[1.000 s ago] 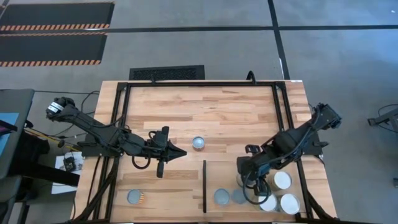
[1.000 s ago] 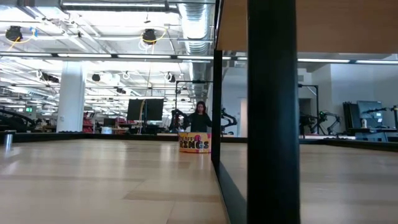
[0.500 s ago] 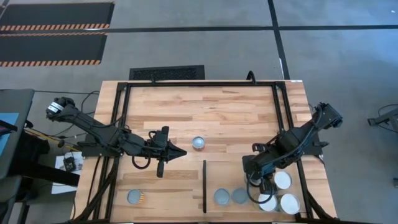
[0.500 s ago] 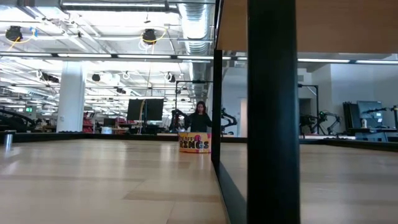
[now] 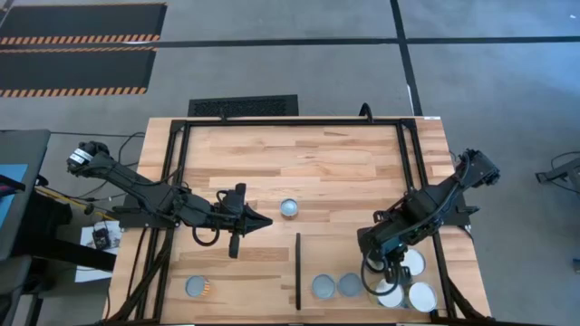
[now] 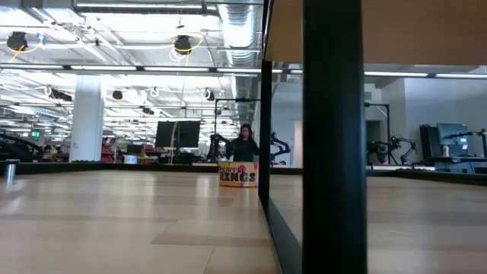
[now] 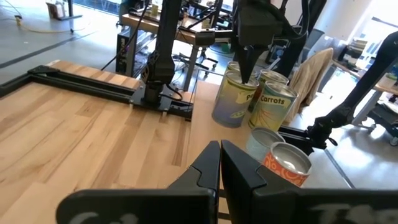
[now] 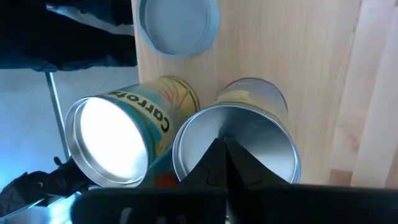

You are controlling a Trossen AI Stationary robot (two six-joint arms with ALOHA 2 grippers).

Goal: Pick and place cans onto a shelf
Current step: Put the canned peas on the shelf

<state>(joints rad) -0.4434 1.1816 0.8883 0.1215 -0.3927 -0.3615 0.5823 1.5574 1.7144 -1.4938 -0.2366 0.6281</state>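
Observation:
On the shelf (image 5: 328, 255), right of the black divider (image 5: 298, 270), stand several cans. Two low ones (image 5: 323, 287) are near the divider and white-topped ones (image 5: 422, 296) sit by the right edge. My right gripper (image 8: 221, 148) is shut and points down over a tall can's silver top (image 8: 249, 146), beside a "Carrots" can (image 8: 112, 143). One can (image 5: 289, 208) stands mid-table and another (image 5: 197, 287) at the near left. My left gripper (image 5: 261, 221) is shut, level, just left of the mid-table can. My right gripper's shut fingertips (image 7: 248, 73) stand right at the silver top of the tall yellow-labelled can (image 7: 233, 99), coming from above. Whether they touch the top, I cannot tell.
A black frame rail (image 5: 403, 163) runs along the table's sides. In the low view, a thick black post (image 6: 333, 137) and the divider (image 6: 266, 190) block the right half, and a yellow can (image 6: 238, 173) shows far off. Bare wood lies at the far half (image 5: 299, 154).
My right gripper has gone toward the table's right edge and has tipped further downward. It stays shut. The tall can under it has shifted right too; the other cans have kept their places.

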